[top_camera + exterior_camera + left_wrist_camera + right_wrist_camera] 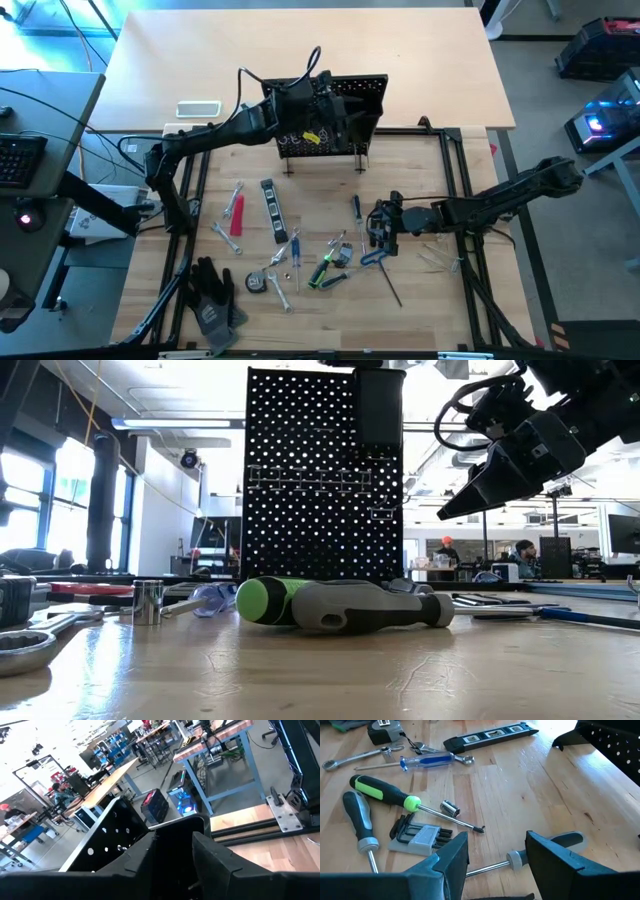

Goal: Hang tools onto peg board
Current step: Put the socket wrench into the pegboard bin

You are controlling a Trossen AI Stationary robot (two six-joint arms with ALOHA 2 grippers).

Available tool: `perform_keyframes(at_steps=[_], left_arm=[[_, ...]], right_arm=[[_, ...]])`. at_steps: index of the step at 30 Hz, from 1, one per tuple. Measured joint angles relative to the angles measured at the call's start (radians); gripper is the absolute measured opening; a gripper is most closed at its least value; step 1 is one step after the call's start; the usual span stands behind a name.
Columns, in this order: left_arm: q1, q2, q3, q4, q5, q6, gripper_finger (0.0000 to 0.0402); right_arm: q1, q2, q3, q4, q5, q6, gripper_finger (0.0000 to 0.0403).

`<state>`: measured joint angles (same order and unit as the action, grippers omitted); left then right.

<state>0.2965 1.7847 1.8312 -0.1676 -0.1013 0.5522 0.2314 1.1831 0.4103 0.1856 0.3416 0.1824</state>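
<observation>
I have the left gripper (325, 108) up at the peg board (360, 95), finger state I cannot tell, while the right gripper (495, 855) hangs with fingers spread directly over the blue-handled screwdriver (547, 847); next I judge descent and closure on its shaft.

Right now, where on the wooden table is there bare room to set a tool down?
Bare wood lies right of the peg board legs, above the right claw, and between the gloves and the red-black flat tool. It is crowded around the green screwdriver and blue screwdriver.
</observation>
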Motion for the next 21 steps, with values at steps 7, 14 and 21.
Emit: perform_keyframes(at_steps=[7,14,21], left_arm=[[-0.037,-0.026,-0.002,-0.018,-0.033,0.050,0.0123],[-0.146,-0.122,-0.001,-0.156,-0.118,0.088,0.0124],[-0.296,-0.187,-0.001,-0.460,-0.198,-0.040,0.0124]], right_arm=[[0.000,0.000,0.000,-0.001,0.000,0.003,0.0190],[0.000,0.000,0.000,-0.002,0.000,0.004,0.0190],[0.000,0.000,0.000,-0.003,0.000,0.004,0.0190]])
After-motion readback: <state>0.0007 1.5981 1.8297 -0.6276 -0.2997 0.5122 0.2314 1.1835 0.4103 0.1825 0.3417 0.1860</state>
